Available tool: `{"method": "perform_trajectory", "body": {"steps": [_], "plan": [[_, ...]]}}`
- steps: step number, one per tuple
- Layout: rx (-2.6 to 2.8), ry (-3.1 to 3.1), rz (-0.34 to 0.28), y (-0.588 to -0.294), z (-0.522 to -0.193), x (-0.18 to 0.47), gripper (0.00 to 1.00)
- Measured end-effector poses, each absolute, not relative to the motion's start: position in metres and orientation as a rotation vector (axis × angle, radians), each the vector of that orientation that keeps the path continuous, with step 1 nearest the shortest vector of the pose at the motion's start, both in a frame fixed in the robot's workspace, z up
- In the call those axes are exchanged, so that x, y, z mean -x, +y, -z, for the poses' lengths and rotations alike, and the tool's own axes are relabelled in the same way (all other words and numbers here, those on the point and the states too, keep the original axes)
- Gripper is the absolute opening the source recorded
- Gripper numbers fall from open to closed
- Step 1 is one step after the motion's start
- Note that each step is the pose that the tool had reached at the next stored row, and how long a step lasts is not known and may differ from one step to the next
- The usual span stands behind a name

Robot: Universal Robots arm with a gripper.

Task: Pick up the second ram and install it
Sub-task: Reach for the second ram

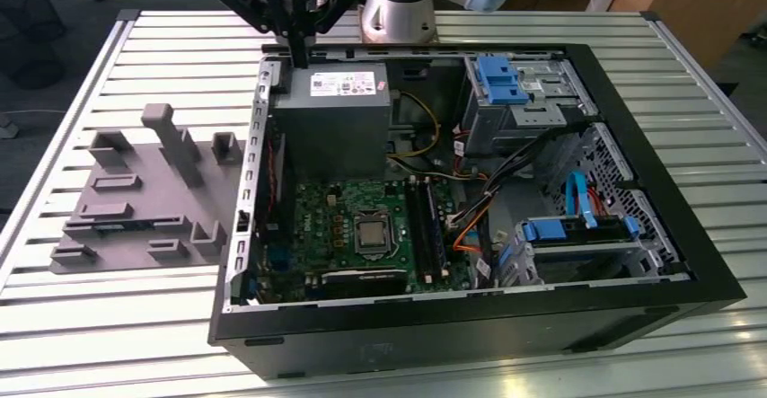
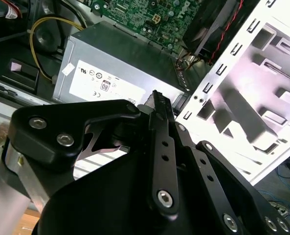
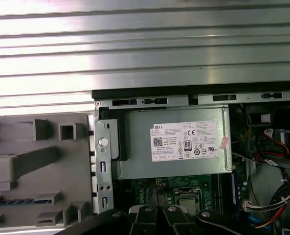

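Hovering high over the far rim of the open computer case [image 1: 480,313], the gripper [image 1: 297,57] hangs with its tip pointed down at the back corner of the grey power supply [image 1: 330,119]. In the second wrist view the gripper [image 2: 157,98] looks pinched together, jaws closed on each other and carrying nothing, with the power supply [image 2: 115,68] and its white label right below. And the second ram [image 1: 114,226]? It stands on its edge in the grey holder [image 1: 132,173], out on the slatted metal table [image 1: 120,335], on the exterior view's left of the case and well apart from the gripper. The first wrist view picks it up too: the second ram [image 3: 20,200] is a thin blue-green strip sitting in a low slot of the holder [image 3: 76,147], just beside the case's metal side wall. Inside the case, the green motherboard [image 1: 348,227] lies on the near side of the power supply [image 3: 176,142], with its long black slots running alongside the processor socket.
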State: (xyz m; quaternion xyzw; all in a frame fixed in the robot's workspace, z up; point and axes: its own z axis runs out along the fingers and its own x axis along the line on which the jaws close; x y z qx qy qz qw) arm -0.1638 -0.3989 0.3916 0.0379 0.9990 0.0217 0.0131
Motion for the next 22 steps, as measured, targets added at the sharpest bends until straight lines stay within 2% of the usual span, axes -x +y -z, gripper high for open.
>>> {"method": "perform_trajectory", "body": {"steps": [22], "plan": [[-0.118, 3.112, -0.068, -0.399, -0.39, 0.183, 0.11]]}}
